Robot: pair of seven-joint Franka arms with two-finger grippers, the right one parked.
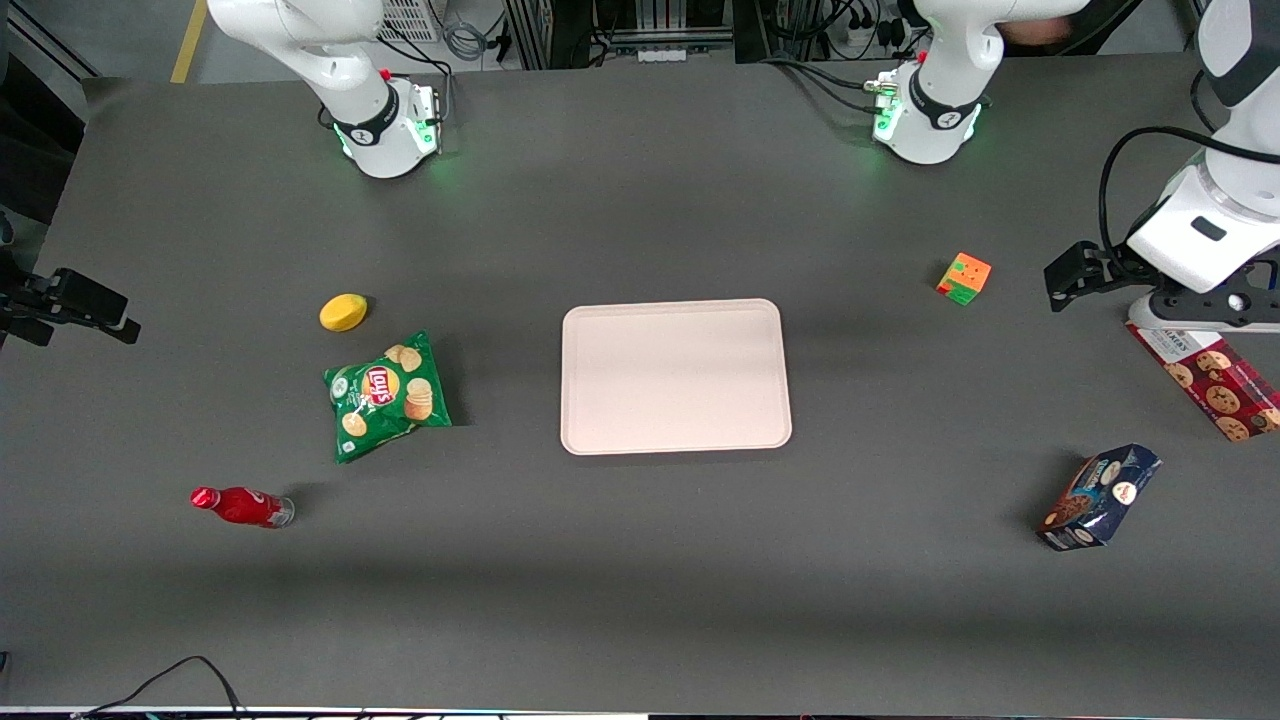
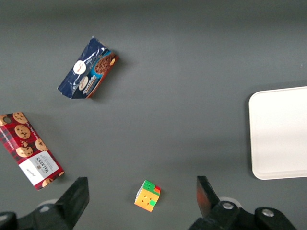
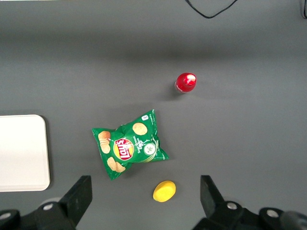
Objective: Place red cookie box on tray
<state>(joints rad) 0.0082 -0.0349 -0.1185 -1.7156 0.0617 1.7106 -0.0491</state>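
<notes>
Here, in the front view, the pale pink tray [image 1: 675, 376] lies bare in the middle of the table, while the red cookie box [image 1: 1208, 380] lies flat well off toward the working arm's end, partly under the arm's wrist. The gripper [image 1: 1075, 282] hangs above the table just beside the box's label end, between it and the Rubik's cube [image 1: 964, 278]. A dark blue cookie package [image 1: 1100, 497] stands nearer the camera than the box. Toward the parked arm's end are a green Lay's chip bag [image 1: 387, 396], a yellow lemon-like object [image 1: 343, 312] and a red bottle [image 1: 242, 506].

From the left wrist view, the gripper [image 2: 142, 203] is spread wide with nothing between its fingers [image 2: 76, 196]; the cube [image 2: 147, 195] sits on the table below the gap. The red cookie box [image 2: 30, 150] lies off to one side, skewed to the line between the fingers, white label panel nearest them. The blue package [image 2: 88, 68] and a corner of the tray [image 2: 278, 134] also show.

The right wrist view shows only the chip bag [image 3: 128, 149], yellow object [image 3: 165, 190], bottle [image 3: 185, 82] and an edge of the tray [image 3: 24, 153].

The step in hand looks like the approach. It would go best by shifting over the box's middle, turning the wrist so the fingers straddle its narrow width, and descending clear of the cube.
</notes>
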